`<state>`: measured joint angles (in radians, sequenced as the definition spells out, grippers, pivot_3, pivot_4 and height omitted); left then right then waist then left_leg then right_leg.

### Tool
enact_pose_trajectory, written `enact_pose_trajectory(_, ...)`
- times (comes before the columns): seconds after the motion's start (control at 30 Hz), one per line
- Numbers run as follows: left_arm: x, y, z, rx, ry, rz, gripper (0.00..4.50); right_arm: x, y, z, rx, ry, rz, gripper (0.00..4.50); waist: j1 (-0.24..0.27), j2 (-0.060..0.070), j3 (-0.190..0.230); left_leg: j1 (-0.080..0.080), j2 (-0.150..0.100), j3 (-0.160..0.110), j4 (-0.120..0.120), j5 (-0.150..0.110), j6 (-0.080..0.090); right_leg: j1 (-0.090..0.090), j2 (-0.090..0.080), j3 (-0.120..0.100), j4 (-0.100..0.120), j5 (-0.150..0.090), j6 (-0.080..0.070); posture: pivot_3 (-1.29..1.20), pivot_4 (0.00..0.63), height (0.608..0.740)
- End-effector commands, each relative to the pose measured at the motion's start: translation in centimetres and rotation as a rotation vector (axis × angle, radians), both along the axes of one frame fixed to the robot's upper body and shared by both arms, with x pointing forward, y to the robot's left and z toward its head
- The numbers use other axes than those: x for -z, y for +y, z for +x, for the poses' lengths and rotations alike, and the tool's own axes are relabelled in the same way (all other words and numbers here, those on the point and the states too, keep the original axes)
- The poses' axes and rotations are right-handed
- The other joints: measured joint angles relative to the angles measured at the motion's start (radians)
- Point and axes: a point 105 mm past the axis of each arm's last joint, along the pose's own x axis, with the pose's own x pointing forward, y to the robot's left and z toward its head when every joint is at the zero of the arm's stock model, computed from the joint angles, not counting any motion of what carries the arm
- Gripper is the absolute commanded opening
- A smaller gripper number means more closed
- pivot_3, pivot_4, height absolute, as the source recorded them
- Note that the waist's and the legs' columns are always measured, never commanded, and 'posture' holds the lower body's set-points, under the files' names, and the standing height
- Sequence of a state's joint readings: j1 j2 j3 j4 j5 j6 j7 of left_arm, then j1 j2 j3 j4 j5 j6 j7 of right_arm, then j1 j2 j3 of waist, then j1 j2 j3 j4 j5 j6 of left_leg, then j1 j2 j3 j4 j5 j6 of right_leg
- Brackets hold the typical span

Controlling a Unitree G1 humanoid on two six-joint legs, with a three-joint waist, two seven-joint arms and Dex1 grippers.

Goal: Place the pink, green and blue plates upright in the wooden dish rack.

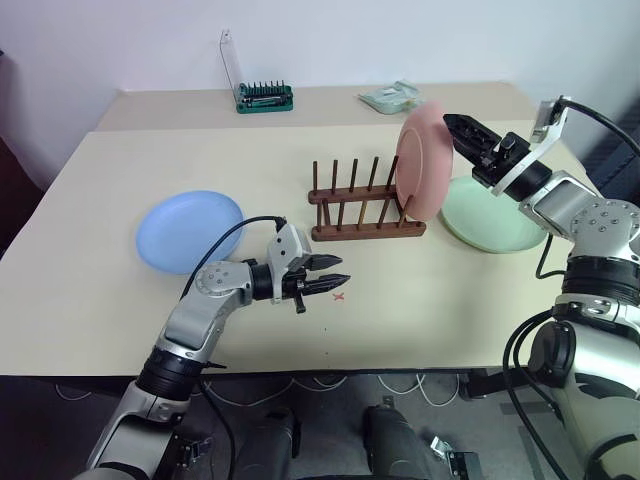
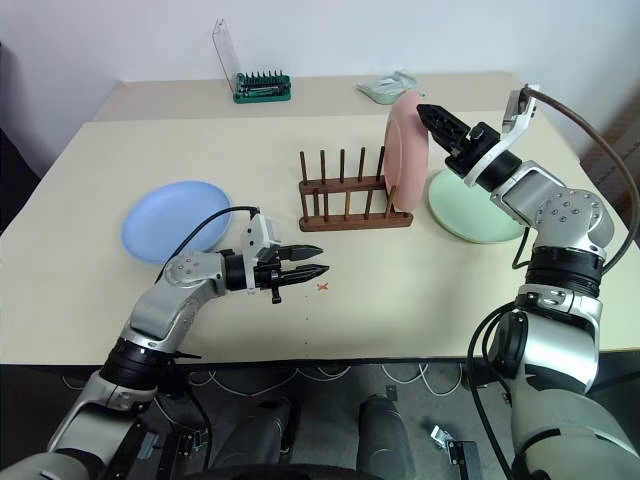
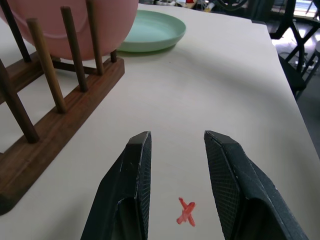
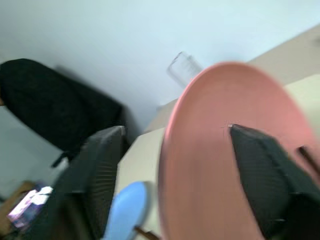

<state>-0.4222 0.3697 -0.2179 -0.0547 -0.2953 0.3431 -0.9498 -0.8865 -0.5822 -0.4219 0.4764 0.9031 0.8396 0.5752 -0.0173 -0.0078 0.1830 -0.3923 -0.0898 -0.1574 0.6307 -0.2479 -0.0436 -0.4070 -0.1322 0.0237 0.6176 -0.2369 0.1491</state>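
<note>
Upper right of the head views, right gripper (image 2: 432, 113): its two black fingers are just right of the top rim of the pink plate (image 1: 427, 160); in the right wrist view the fingers (image 4: 97, 170) stand spread with clear space beside the rim, so the jaws are parted and no firm hold on the plate can be made out
Pink plate: stands on edge at the right end of the wooden dish rack (image 1: 365, 212), between its last pegs, tilted a little; its lower edge sits on the rack's base rails
Wooden dish rack: centre of the frame, slightly right, on the beige table (image 1: 90, 290); two dark rails with rows of thin upright pegs; the slots to the left of the pink plate hold nothing
Green plate (image 1: 490, 222): flat on the table just right of the rack, partly behind the pink plate and under the right arm
Lower centre-left, left gripper (image 1: 338, 283): points toward frame right, low over the table, fingers (image 3: 131, 180) partly apart with nothing between them
Red cross mark (image 3: 186, 212): drawn on the table under the left fingertips
Blue plate (image 1: 190, 230): flat on the table at left of the frame, well apart from the rack, behind the left forearm
Green-based bit holder (image 1: 264, 97): top centre-left, at the far table edge by the wall
Pale green packet (image 1: 390, 97): top centre-right, near the far edge
</note>
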Motion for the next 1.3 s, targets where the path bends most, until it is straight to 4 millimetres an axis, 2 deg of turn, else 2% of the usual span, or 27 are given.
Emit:
enact_pose_trajectory(0.03,-1.0,0.0,-0.3,0.002,-0.043,-0.021,1.68,-4.1,-3.4,-1.6,0.171,-0.186,-0.114,3.23,0.005,0.000,0.000,0.000,0.000,0.000,0.000,0.000,0.000,0.000,0.000,0.000,0.000,0.000,0.000,0.00,0.150,0.740)
enact_pose_trajectory(0.13,-0.9,0.0,-0.5,-0.002,-0.041,-0.022,1.68,-5.0,-5.8,-3.8,0.265,-0.258,-0.264,3.23,0.009,0.000,0.000,-0.001,-0.001,0.000,0.000,0.000,0.000,0.000,0.000,0.000,-0.001,0.000,0.000,0.00,0.150,0.740)
enact_pose_trajectory(0.23,-0.8,0.0,-0.6,-0.002,-0.036,-0.024,1.68,-3.5,-6.5,-5.8,0.279,-0.263,-0.502,3.23,0.008,0.000,0.000,-0.001,-0.001,-0.001,0.000,0.000,0.000,0.001,0.000,0.000,-0.002,0.000,0.001,0.00,0.150,0.740)
enact_pose_trajectory(0.33,-0.7,0.0,-0.7,0.007,-0.031,-0.023,1.68,-0.5,-6.0,-7.2,0.207,-0.215,-0.751,3.23,-0.003,0.001,-0.001,0.000,0.000,0.001,0.000,0.000,0.000,0.001,0.000,0.000,-0.001,0.000,0.001,0.00,0.150,0.740)
enact_pose_trajectory(0.43,-0.9,-0.5,-0.7,0.031,-0.035,-0.018,1.68,6.0,-5.5,-8.2,0.078,-0.079,-1.178,3.23,-0.004,0.005,-0.002,0.002,0.001,0.003,0.000,0.000,0.000,0.001,0.000,0.001,0.000,-0.001,0.001,0.00,0.150,0.740)
enact_pose_trajectory(0.5,-1.1,-0.8,-0.5,0.043,-0.039,-0.021,1.68,8.7,-6.2,-8.2,0.059,-0.026,-1.349,3.23,-0.005,0.005,-0.002,0.002,0.001,0.004,0.001,0.000,0.000,0.001,0.000,0.002,0.000,-0.001,0.001,0.00,0.150,0.740)
enact_pose_trajectory(0.6,-1.5,-1.2,-0.7,0.065,-0.048,-0.020,1.68,11.0,-6.7,-7.4,0.077,0.007,-1.447,3.23,0.000,0.005,-0.002,0.002,0.001,0.006,0.001,0.000,0.000,0.001,0.000,0.003,0.000,-0.001,0.001,0.00,0.150,0.740)
enact_pose_trajectory(0.83,-1.9,-1.3,-0.7,0.061,-0.059,-0.013,1.68,13.6,-7.7,-5.2,0.126,-0.018,-1.610,3.23,0.003,0.005,-0.002,0.002,0.001,0.006,0.001,0.000,0.000,0.001,0.000,0.003,-0.001,0.000,0.001,0.00,0.150,0.740)
enact_pose_trajectory(0.9,-1.8,-1.1,-0.7,0.051,-0.059,-0.013,1.68,14.5,-8.0,-4.8,0.129,-0.019,-1.641,2.69,0.003,0.005,-0.002,0.002,0.001,0.005,0.001,0.000,0.000,0.001,0.000,0.003,-0.001,0.000,0.001,0.00,0.150,0.740)
enact_pose_trajectory(0.93,-1.7,-1.1,-0.7,0.047,-0.058,-0.013,1.68,14.7,-8.1,-4.8,0.130,-0.017,-1.642,2.32,0.003,0.005,-0.002,0.002,0.001,0.005,0.001,0.000,0.000,0.002,0.000,0.003,-0.001,0.000,0.001,0.00,0.150,0.740)
enact_pose_trajectory(1.07,-1.5,-0.8,-0.8,0.034,-0.053,-0.012,1.68,14.6,-8.3,-4.6,0.144,-0.029,-1.632,0.34,0.004,0.005,-0.002,0.002,0.001,0.005,0.001,0.000,0.000,0.002,0.000,0.003,-0.002,0.000,0.001,0.00,0.150,0.740)
enact_pose_trajectory(1.1,-1.5,-0.8,-0.8,0.033,-0.053,-0.012,1.68,14.5,-8.4,-4.6,0.151,-0.032,-1.634,0.02,0.004,0.005,-0.002,0.002,0.001,0.005,0.001,0.000,0.000,0.002,0.000,0.003,-0.002,0.000,0.001,0.00,0.150,0.740)
enact_pose_trajectory(1.23,-1.4,-0.8,-0.8,0.031,-0.053,-0.011,1.68,12.8,-8.7,-4.4,0.220,-0.071,-1.619,0.02,0.006,0.005,-0.002,0.002,0.000,0.005,0.001,0.000,0.000,0.002,0.000,0.003,-0.002,0.000,0.001,0.00,0.150,0.740)
enact_pose_trajectory(1.3,-1.4,-0.6,-0.8,0.026,-0.053,-0.010,1.68,8.7,-9.7,-3.7,0.401,-0.166,-1.622,0.02,0.005,0.005,-0.002,0.002,0.000,0.005,0.001,0.000,0.000,0.002,0.000,0.003,-0.002,0.000,0.001,0.00,0.150,0.740)
